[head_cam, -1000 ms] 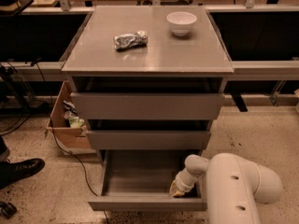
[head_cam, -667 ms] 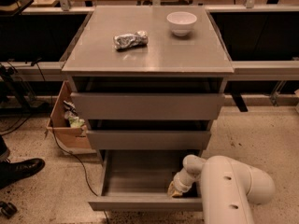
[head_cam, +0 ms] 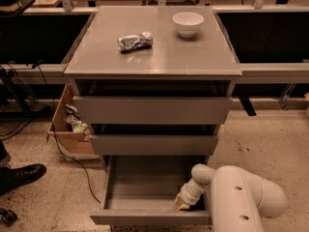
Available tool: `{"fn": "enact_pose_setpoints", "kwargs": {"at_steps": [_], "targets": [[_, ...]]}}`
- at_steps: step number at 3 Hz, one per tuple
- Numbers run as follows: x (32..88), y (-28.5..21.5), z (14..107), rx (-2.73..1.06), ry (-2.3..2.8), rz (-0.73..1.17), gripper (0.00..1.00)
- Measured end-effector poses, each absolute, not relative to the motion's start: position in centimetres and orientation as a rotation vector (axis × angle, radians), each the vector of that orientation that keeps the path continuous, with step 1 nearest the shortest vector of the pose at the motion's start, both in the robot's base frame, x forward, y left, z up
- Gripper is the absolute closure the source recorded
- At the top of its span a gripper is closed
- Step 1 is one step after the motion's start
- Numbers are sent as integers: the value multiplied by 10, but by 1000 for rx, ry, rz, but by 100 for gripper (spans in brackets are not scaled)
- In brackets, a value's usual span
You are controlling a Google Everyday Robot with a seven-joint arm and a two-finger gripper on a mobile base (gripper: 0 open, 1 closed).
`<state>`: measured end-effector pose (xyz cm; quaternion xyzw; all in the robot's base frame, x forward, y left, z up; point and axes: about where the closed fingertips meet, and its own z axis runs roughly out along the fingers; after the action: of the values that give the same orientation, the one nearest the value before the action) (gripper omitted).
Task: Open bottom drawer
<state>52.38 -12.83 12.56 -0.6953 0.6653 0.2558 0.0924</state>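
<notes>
The bottom drawer [head_cam: 145, 217] of the grey cabinet is pulled out; its slim flat front sits near the lower edge of the view and its shallow grey tray [head_cam: 145, 182] shows bare inside. My gripper [head_cam: 183, 203] reaches down into the drawer's right front corner, just behind the front panel. My white arm [head_cam: 241, 197] fills the lower right.
Two larger drawer fronts [head_cam: 152, 110] [head_cam: 153, 144] sit above, slightly out. On the cabinet top lie a crumpled foil bag [head_cam: 135, 41] and a white bowl [head_cam: 188, 23]. A cardboard box [head_cam: 67, 124] and cables stand left of the cabinet; a black shoe [head_cam: 19, 175] is at far left.
My arm has shifted slightly left and lower; the gripper stays in the drawer's right front corner. The drawer stands slightly further out than before.
</notes>
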Motion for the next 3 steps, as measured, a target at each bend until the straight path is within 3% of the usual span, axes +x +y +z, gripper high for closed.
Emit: {"fn": "enact_pose_setpoints", "kwargs": {"at_steps": [3], "targets": [[479,-135,135,-2015,1966,943,100]]}}
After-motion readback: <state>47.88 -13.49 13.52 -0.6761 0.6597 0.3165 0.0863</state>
